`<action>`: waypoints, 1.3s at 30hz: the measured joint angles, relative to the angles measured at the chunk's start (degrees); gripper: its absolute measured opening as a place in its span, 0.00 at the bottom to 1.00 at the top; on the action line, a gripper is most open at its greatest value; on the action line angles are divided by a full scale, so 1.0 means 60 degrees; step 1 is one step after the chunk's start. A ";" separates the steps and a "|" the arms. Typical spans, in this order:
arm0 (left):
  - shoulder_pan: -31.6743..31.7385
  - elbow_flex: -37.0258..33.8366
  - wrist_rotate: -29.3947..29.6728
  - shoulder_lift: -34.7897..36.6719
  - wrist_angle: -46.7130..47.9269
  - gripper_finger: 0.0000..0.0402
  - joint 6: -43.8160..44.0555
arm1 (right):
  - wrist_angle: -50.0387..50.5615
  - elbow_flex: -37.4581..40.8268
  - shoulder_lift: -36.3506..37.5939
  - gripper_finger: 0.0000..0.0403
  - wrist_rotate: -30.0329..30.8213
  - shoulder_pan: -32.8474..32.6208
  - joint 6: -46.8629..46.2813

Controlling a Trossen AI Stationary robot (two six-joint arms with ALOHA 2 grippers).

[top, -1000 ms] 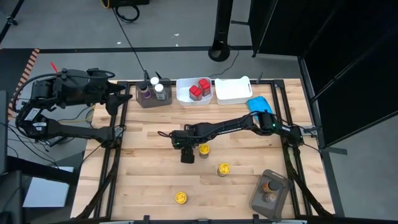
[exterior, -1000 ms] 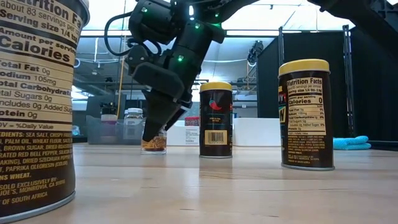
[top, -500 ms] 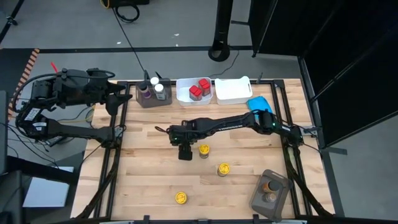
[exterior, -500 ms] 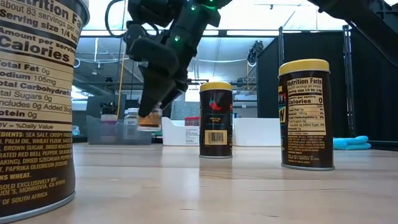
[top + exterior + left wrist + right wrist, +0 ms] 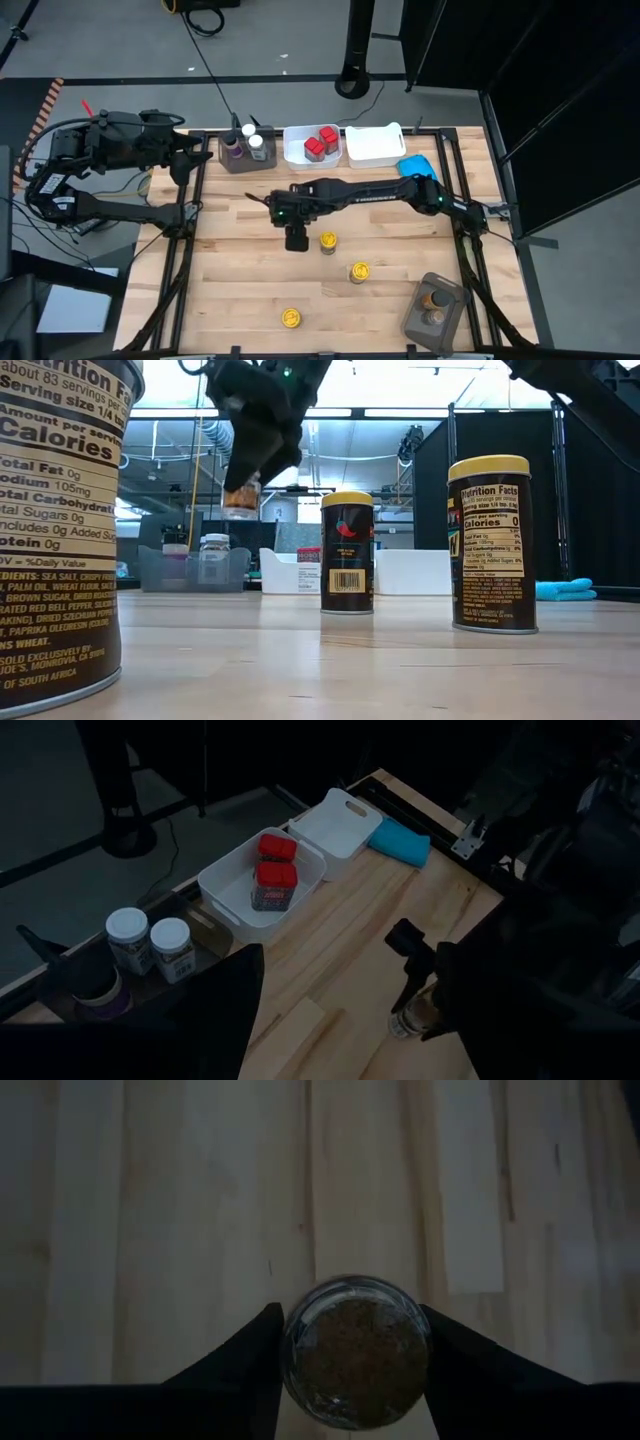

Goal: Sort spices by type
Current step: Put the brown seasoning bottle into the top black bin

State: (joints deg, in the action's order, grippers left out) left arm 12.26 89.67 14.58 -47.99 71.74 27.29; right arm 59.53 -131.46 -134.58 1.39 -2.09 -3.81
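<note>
My right gripper [image 5: 243, 478] hangs over the table's middle and is shut on a small clear glass jar of brown spice [image 5: 241, 503], which the gripper hides in the high view. Three yellow-lidded jars stand on the table [image 5: 327, 241] [image 5: 359, 271] [image 5: 291, 318]. Red-capped jars [image 5: 320, 141] sit in a white tub [image 5: 296, 152]. White-capped jars [image 5: 256, 142] sit in a grey bin [image 5: 236, 163] at the far edge. My left gripper [image 5: 203, 157] waits open at the table's far left corner. My right gripper pinches the glass jar between its two fingers [image 5: 248, 1365], one on each side of the round wall [image 5: 300, 1342]. The fingers come from above, pointing down. The jar hangs upright below them, lifted clear of the table.
A second white tub [image 5: 374, 144] and a blue cloth [image 5: 415, 166] lie at the far right. A grey bin [image 5: 433, 308] with dark-capped jars sits at the near right corner. Bare wood lies between the held jar and the far bins.
My right gripper has risen from the table with the glass jar and drifted a little toward the far left. The jar stood on the wood a second ago and now hangs well above it.
</note>
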 joint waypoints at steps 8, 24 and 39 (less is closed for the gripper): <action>0.0003 0.0000 -0.0003 0.0004 -0.0003 0.75 0.0000 | 0.0638 -0.0550 0.0146 0.48 0.0019 -0.0073 -0.0082; 0.0002 0.0000 -0.0003 0.0004 0.0005 0.75 0.0000 | 0.1673 -0.0590 0.0925 0.48 0.0082 -0.0664 -0.0765; 0.0001 -0.0001 -0.0003 0.0002 0.0019 0.75 -0.0033 | 0.3488 -0.0594 0.1524 0.48 0.0113 -0.1672 -0.1817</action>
State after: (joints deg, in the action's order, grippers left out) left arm 12.26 89.66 14.57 -47.98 71.85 27.09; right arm 80.46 -135.02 -125.44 2.07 -12.12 -14.71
